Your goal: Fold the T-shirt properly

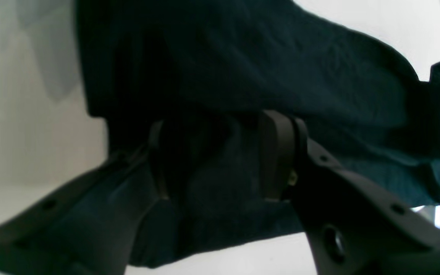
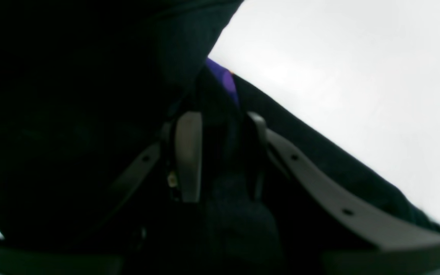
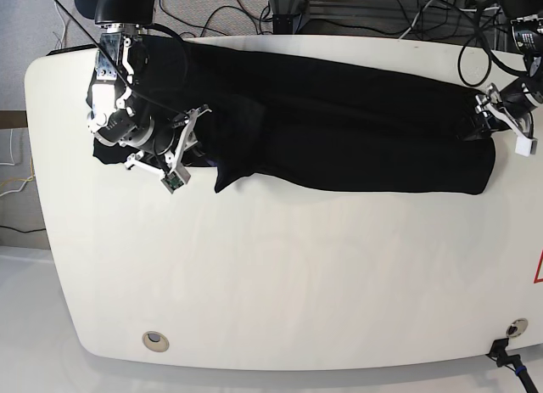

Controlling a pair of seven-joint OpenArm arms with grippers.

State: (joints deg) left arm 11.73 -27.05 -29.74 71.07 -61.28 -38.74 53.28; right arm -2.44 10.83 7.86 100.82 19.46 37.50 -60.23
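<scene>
White table (image 3: 280, 274), rounded corners, glossy; round holes near its 7 and 5 o'clock corners. Black cables (image 3: 365, 7) tangled on grey floor at 12 o'clock. Pale floor at 9 o'clock. Even, bright light.

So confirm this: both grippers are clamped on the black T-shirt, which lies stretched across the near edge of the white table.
Two things are wrong: the T-shirt lies stretched across the far edge of the white table, not the near one, as the base view shows. Nor are the grippers clamped on it: the left gripper and the right gripper are each part open above the black cloth in the wrist views.
</scene>
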